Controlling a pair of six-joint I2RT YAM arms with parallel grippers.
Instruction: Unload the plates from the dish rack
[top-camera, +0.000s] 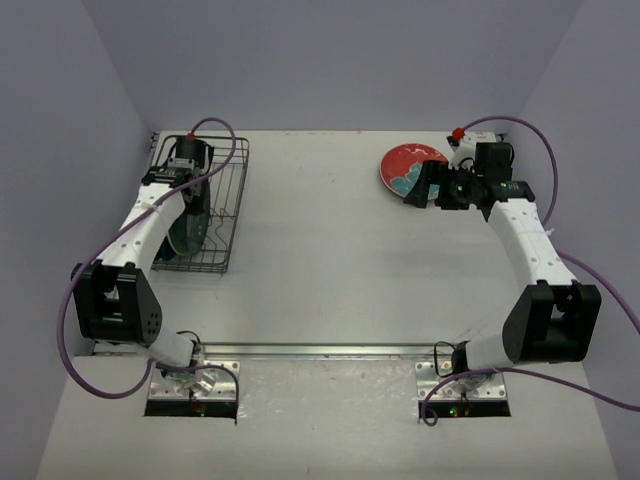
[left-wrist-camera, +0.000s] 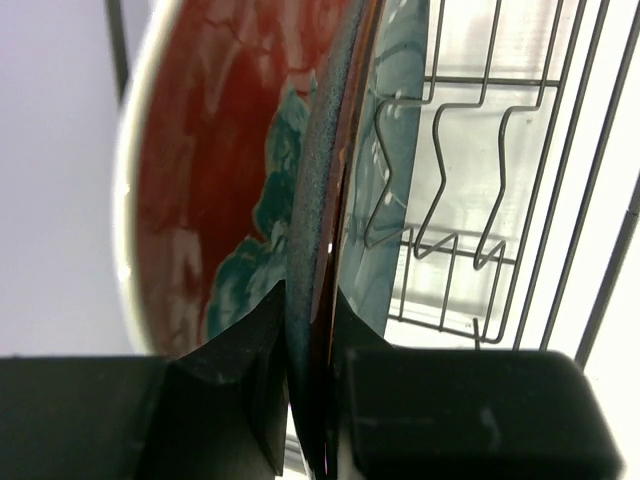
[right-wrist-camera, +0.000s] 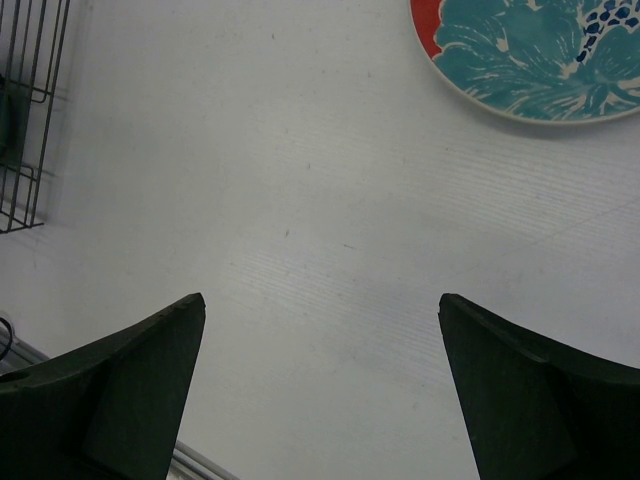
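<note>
The dish rack (top-camera: 233, 205) stands at the far left, with plates on edge in it. My left gripper (top-camera: 189, 168) reaches down into it. In the left wrist view the left gripper (left-wrist-camera: 310, 330) is shut on the rim of a dark blue plate (left-wrist-camera: 318, 190). A red plate with teal flowers (left-wrist-camera: 200, 180) stands just to its left and the held plate's own face shows to the right, before the rack's wire prongs (left-wrist-camera: 470, 200). Another red floral plate (top-camera: 402, 165) (right-wrist-camera: 530, 60) lies flat at the far right. My right gripper (top-camera: 427, 186) (right-wrist-camera: 320, 320) hovers open beside it, holding nothing.
Walls close the table on the left, back and right. Purple cables loop from both arms. A metal rail (top-camera: 320, 350) runs along the near edge between the arm bases. The rack's corner (right-wrist-camera: 30, 110) shows at the left of the right wrist view.
</note>
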